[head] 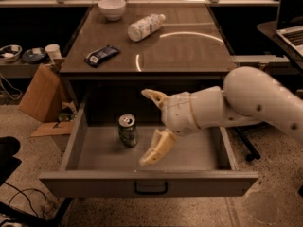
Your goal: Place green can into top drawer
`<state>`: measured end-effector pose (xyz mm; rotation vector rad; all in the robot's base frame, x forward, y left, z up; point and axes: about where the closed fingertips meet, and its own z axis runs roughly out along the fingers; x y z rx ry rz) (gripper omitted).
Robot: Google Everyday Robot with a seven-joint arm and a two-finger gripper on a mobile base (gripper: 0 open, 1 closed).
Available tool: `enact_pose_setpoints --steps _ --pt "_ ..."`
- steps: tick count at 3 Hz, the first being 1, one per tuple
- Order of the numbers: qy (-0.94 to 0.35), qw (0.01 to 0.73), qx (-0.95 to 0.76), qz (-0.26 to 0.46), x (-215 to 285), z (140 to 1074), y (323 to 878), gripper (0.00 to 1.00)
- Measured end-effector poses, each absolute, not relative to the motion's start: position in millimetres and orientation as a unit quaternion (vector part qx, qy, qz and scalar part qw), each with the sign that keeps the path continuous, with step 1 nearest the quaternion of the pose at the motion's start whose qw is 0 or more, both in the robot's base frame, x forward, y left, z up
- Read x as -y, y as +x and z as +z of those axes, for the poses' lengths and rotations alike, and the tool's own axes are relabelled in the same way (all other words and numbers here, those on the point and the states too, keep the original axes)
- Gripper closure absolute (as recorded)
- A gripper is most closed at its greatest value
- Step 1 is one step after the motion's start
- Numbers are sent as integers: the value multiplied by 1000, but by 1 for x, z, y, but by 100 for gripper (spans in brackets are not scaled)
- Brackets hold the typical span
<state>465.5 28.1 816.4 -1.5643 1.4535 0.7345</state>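
Note:
The green can [128, 131] stands upright on the floor of the open top drawer [147, 183], left of centre, silver top showing. My gripper [150, 126] hangs above the drawer just right of the can, clear of it. It is open and empty, with one pale finger [154, 97] pointing up-left and the other finger [157, 149] pointing down toward the drawer front. The white arm comes in from the right.
On the table top [189, 51] lie a clear white-labelled plastic bottle [145, 26], a white bowl [112, 8] and a dark packet [101, 55]. A cardboard box [41, 93] stands on the floor at left. A laptop [289, 18] sits at far right.

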Motion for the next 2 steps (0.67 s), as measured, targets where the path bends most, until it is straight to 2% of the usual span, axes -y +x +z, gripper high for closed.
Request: enact_pose_setpoints --steps 1,2 --pt "-610 420 -633 226 38 858 433 0" --pt "-567 429 -697 92 102 898 429 0"
